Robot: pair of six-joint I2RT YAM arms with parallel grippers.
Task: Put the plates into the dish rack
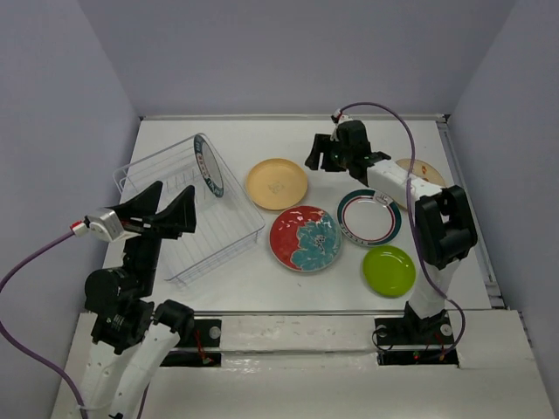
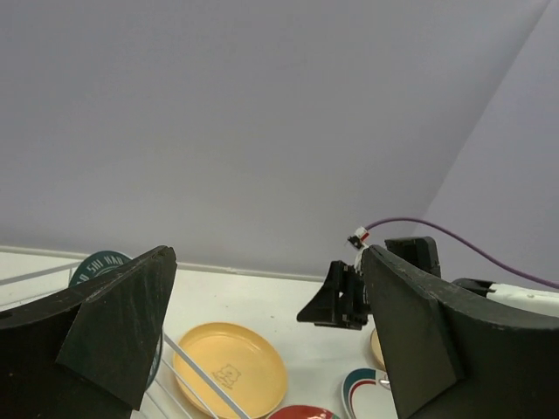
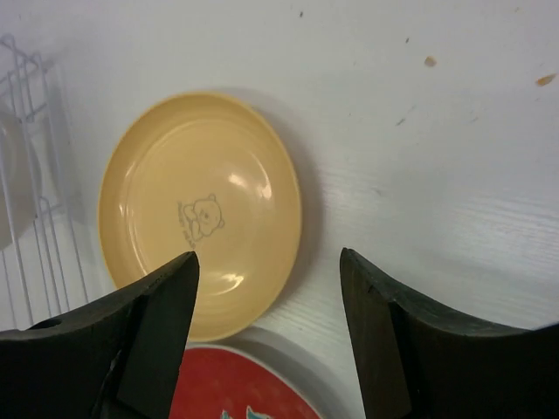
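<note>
The wire dish rack [image 1: 188, 229] lies at the left, and one white plate with a dark teal rim [image 1: 208, 166] stands on edge in it. On the table lie the orange-yellow plate [image 1: 276, 184], the red plate with a teal flower [image 1: 305, 238], a second teal-rimmed white plate [image 1: 369, 217], the lime green plate [image 1: 389, 271] and the beige plate [image 1: 422, 168], partly hidden by the right arm. My right gripper [image 1: 320, 162] hovers open and empty just right of the orange-yellow plate [image 3: 199, 214]. My left gripper [image 1: 175, 205] is open and empty above the rack.
Grey walls enclose the table on three sides. The right forearm [image 1: 397, 182] stretches over the teal-rimmed plate and the beige one. In the left wrist view the rack wires [image 2: 196, 375] run below the fingers, with the right gripper [image 2: 336, 301] beyond.
</note>
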